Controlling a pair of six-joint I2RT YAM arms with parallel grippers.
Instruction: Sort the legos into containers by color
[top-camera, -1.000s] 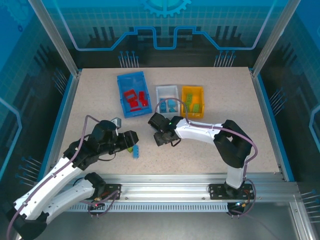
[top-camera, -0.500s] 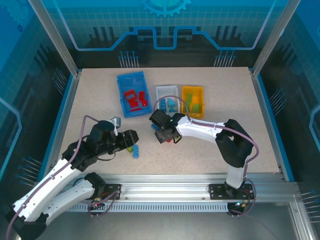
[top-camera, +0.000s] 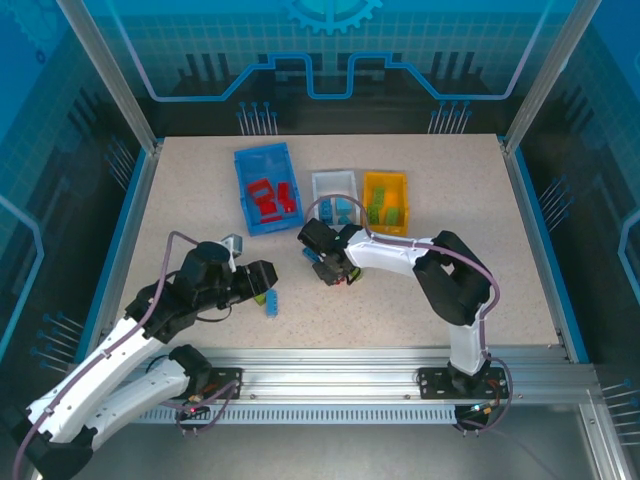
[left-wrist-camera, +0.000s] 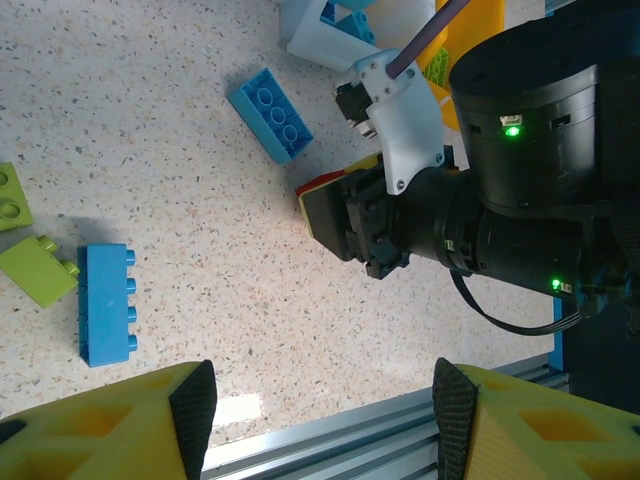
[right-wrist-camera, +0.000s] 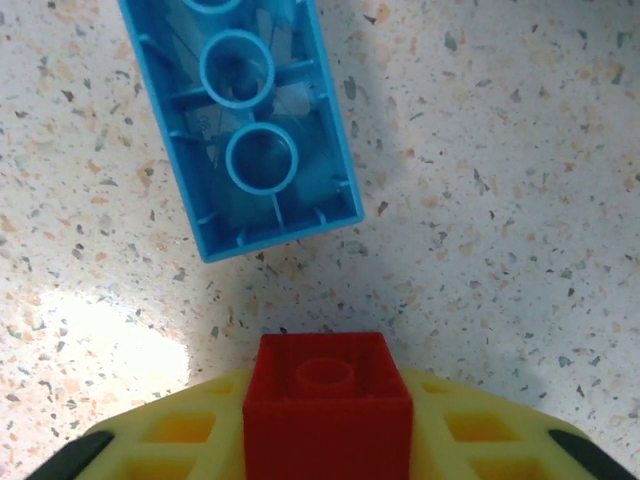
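A red brick (right-wrist-camera: 330, 400) is clamped between the yellow fingers (right-wrist-camera: 180, 440) of the right gripper (top-camera: 336, 274), which is positioned low over the middle of the table (top-camera: 450, 180), on the near side of the white bin (top-camera: 334, 177). An upturned blue brick (right-wrist-camera: 245, 120) is seen lying just beside it. The left gripper (left-wrist-camera: 325, 410) is held spread with nothing between its fingers, near a second blue brick (left-wrist-camera: 106, 303) and two green bricks (left-wrist-camera: 38, 268). Several red bricks (top-camera: 270, 200) are gathered in the blue bin (top-camera: 241, 190), blue bricks (top-camera: 343, 210) in the white bin, and lime bricks (top-camera: 388, 212) in the orange-yellow bin (top-camera: 385, 178).
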